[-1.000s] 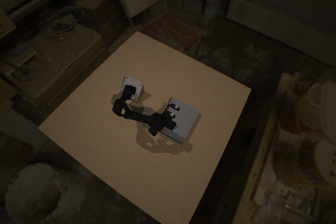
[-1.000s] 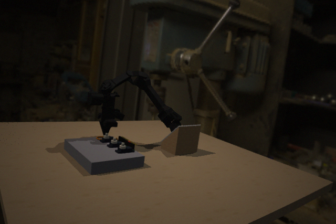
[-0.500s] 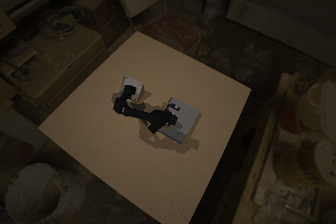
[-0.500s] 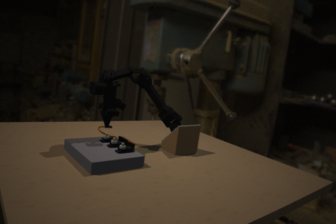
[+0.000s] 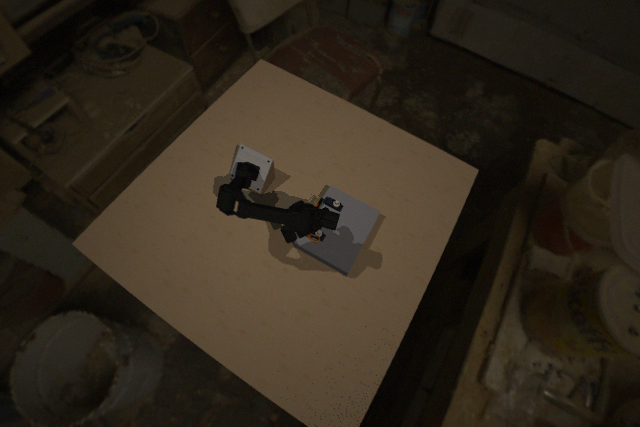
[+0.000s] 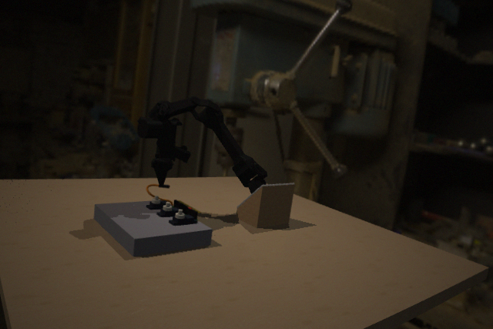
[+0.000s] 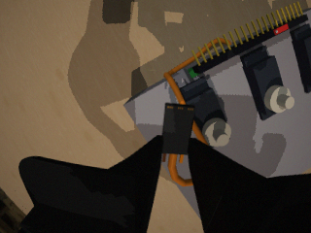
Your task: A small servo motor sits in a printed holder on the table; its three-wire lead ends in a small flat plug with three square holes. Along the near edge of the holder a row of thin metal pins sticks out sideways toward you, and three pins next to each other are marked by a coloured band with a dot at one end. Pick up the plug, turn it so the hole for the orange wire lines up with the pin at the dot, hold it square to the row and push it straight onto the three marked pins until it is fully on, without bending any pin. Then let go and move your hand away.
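Observation:
My gripper [image 7: 175,143] [image 6: 161,185] is shut on the black plug [image 7: 178,125] [image 6: 165,186], raised above the grey holder [image 7: 146,108] [image 6: 171,242] [image 5: 361,211]. In the wrist view the plug's end with small gold marks faces up; brown and orange wires leave its lower end. The orange lead [image 7: 175,89] [image 6: 149,187] loops beside it and past the nearest servo [image 7: 203,97]. The row of gold pins [image 7: 196,58] lies up and right of the plug, apart from it. A red band [image 7: 283,29] with a pale dot sits along the row; a green patch [image 7: 192,73] is at its left end.
Other dark servos with pale round hubs [image 7: 279,99] [image 6: 179,213] stand on the holder, right of the plug in the wrist view. The arm's wedge-shaped base mount [image 5: 264,168] [image 6: 274,206] stands on the wooden table [image 5: 310,117] [image 6: 318,261].

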Robot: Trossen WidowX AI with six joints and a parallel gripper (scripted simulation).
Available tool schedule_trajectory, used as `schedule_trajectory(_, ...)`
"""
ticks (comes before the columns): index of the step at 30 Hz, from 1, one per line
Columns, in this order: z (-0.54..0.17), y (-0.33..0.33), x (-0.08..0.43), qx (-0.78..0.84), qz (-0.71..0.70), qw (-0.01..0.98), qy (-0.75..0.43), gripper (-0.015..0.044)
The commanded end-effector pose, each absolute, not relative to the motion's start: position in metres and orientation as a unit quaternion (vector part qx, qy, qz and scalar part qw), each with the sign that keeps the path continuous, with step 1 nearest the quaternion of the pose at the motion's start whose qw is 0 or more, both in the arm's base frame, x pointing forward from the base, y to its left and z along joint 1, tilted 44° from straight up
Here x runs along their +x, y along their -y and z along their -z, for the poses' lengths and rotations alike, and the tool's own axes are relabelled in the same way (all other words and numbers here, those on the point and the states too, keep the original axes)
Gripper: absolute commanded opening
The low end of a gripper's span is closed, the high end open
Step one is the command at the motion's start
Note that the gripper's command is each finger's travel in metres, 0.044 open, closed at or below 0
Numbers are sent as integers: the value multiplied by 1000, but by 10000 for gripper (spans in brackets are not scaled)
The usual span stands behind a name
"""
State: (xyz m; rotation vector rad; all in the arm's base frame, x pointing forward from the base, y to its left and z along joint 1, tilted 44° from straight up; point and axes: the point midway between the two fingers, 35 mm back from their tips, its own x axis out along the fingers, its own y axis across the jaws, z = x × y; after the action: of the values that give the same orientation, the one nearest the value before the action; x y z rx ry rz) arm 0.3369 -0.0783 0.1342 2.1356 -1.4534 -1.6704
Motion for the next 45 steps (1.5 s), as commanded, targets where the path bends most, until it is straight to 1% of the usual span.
schedule_trajectory(1, -127, 71, 334, 694, 520, -5, 499, 0)
schedule_trajectory(24, -97, 35, 315, 653, 333, -235, 638, 0)
schedule_trajectory(45, -73, 8, 291, 551, 128, -420, 709, 0)
